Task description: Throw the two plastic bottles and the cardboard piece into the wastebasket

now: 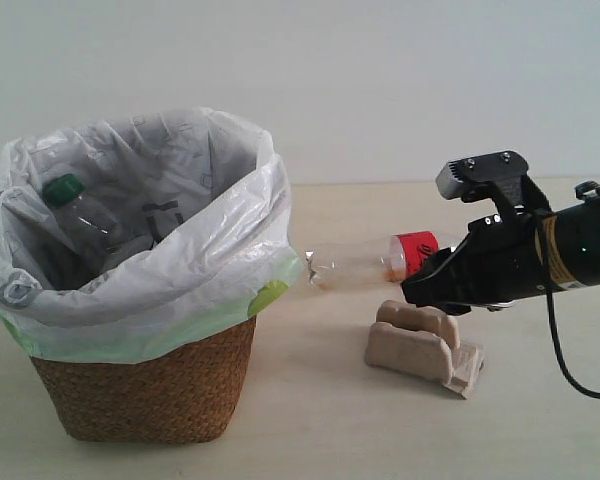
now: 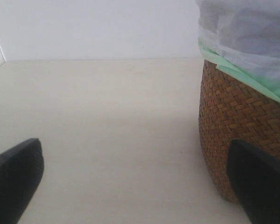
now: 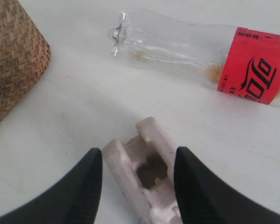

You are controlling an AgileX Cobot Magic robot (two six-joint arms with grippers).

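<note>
The green-capped bottle [image 1: 85, 222] lies inside the wicker wastebasket [image 1: 150, 385], which is lined with a white bag [image 1: 195, 255]. On the table to its right lies the red-labelled bottle [image 1: 375, 262], also in the right wrist view [image 3: 186, 44]. In front of it stands the beige cardboard piece [image 1: 420, 345]. My right gripper [image 1: 420, 292] hangs open just above the cardboard piece [image 3: 147, 175], one finger on each side [image 3: 137, 161], apart from it. My left gripper [image 2: 135, 186] is open beside the wastebasket [image 2: 233, 121]; it does not show in the exterior view.
A pale wall stands behind the table. The right arm's black cable [image 1: 570, 370] hangs at the right edge.
</note>
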